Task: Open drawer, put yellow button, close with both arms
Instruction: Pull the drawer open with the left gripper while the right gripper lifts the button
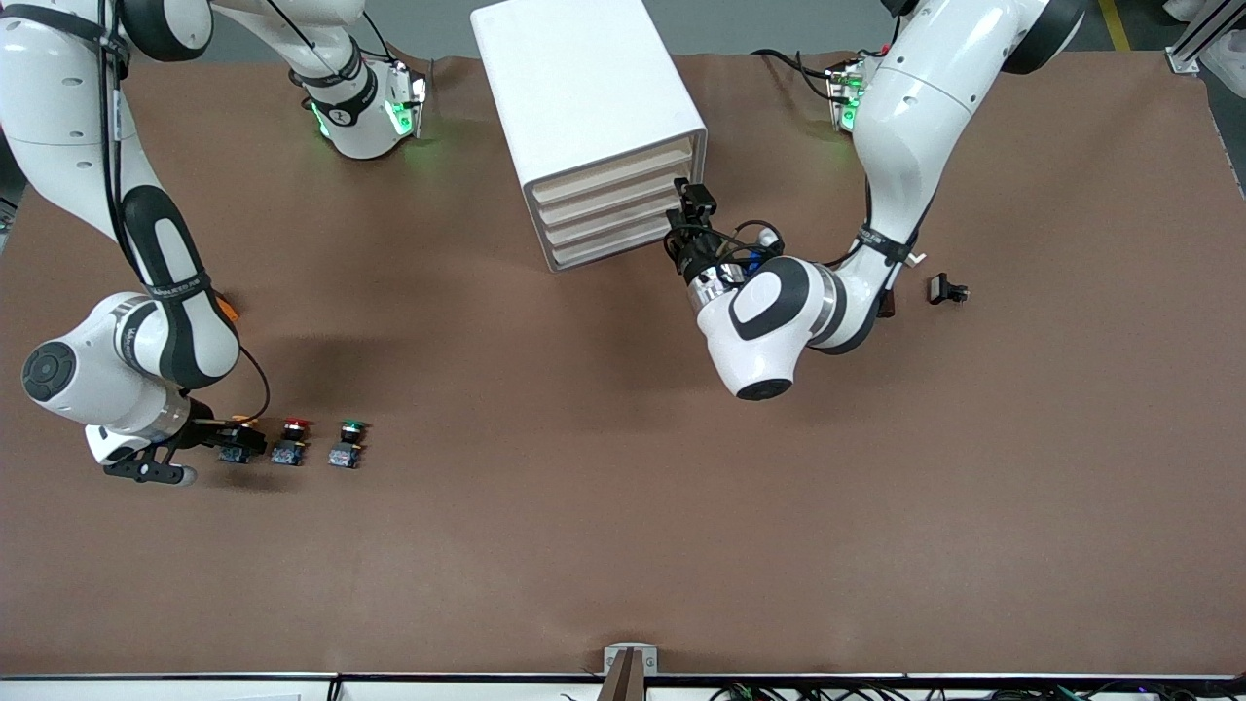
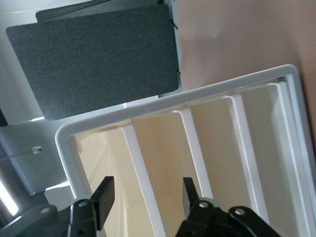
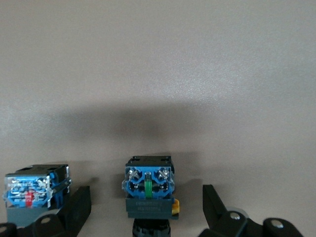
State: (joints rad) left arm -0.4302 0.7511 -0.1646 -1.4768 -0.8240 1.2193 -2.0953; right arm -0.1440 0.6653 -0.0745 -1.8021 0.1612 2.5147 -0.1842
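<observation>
Because the yellow button (image 3: 148, 190) is tiny and made of hard plastic, it looks light and stiff, and its smooth sides may slip, so the best place to pinch it seems to be the flat sides of its blue body, not the round cap. It sits on the brown table (image 1: 604, 506) toward the right arm's end, first in a row of three, with the red button (image 1: 289, 444) just beside it and the green button (image 1: 347, 446) next. The right claw (image 3: 147, 210) is low at the table with its two fingers spread wide, one on each side of the yellow button, not touching it. The top drawer (image 2: 118, 177) is still shut in the white cabinet (image 1: 584, 88), which stands farther from the front camera, in the middle. The drawer looks thin, stiff and easy to slide, so its front edge is the place to hold. The left claw (image 2: 145, 197) is at the cabinet's front by the drawers, its fingers apart with a drawer edge between them, and they pinch nothing yet. A small black thing (image 1: 946, 290) lies toward the left arm's end.
</observation>
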